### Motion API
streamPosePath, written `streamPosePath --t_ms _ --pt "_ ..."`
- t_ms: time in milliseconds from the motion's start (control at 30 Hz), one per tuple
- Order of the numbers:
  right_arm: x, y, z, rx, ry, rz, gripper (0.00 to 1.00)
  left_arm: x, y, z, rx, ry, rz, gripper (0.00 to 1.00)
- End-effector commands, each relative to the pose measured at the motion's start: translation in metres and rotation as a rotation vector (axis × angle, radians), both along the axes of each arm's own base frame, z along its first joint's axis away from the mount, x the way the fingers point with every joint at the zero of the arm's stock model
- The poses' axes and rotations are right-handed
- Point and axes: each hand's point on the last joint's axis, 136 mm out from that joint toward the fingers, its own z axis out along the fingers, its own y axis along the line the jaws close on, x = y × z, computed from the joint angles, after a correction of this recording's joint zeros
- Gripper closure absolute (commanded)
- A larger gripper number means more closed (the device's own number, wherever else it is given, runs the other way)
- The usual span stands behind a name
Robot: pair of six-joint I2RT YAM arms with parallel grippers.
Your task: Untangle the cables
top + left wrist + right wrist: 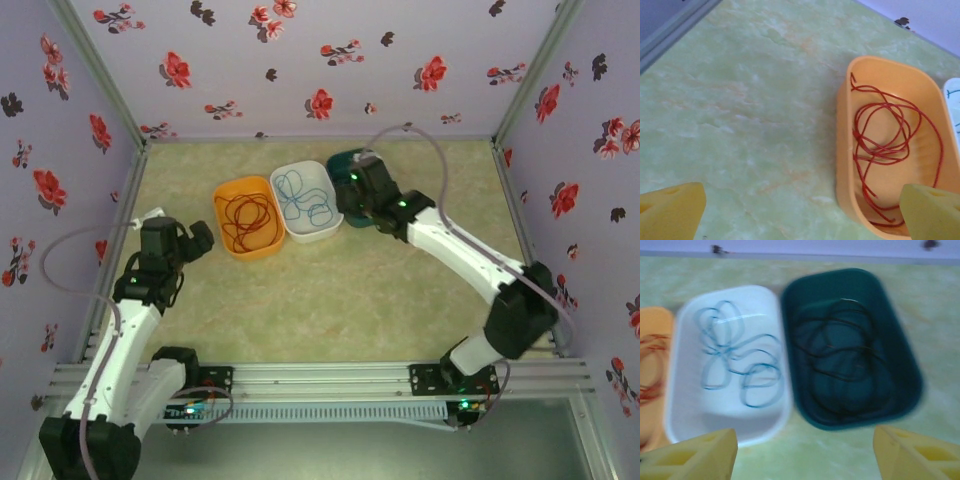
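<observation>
The cables (305, 200) lie apart, one colour per tray, seemingly sorted. The blue cable (735, 360) is in the white tray (687, 415), the red cable (890, 145) in the orange tray (844, 125) just beside its left side, and the black cable (840, 360) in the teal tray (802, 407) on its right. Both hands gape empty, the right hand (802, 455) over the teal tray, the left hand (800, 210) further left. The bench (350, 290) is green and marbled, with floral lilac walls (300, 60) around it.

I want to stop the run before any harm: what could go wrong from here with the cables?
The open right gripper hangs over the teal tray; a finger might hook a loop of the black cable and drag it out.
One end of the red cable climbs the wall of the orange tray; the open left gripper nearby could catch it.
</observation>
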Motion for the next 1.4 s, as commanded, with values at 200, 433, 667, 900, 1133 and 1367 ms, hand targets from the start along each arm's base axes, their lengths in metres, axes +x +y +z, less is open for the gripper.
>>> streamPosePath --t_ms 200,433,667,900,1133,1367 --pt "-0.038 -0.118 -0.005 -0.106 -0.114 -0.322 0.01 0.002 0.023 0.010 0.147 -0.148 0.045 0.00" --pt "-0.066 -0.185 -0.014 -0.164 -0.167 -0.519 0.01 -0.001 0.034 0.012 0.222 -0.199 0.072 0.00" --pt "-0.086 -0.236 -0.027 -0.208 -0.203 -0.711 0.01 -0.004 0.053 0.008 0.241 -0.206 0.143 0.00" --pt "-0.089 -0.260 -0.043 -0.188 -0.273 -0.811 0.01 0.004 0.063 0.002 0.271 -0.227 0.167 0.00" --pt "-0.082 -0.272 -0.051 -0.186 -0.351 -0.832 0.01 0.029 0.059 -0.014 0.252 -0.239 0.111 0.00" --pt "-0.074 -0.285 -0.056 -0.205 -0.404 -0.827 0.01 0.061 0.042 -0.029 0.239 -0.253 -0.019 0.00"
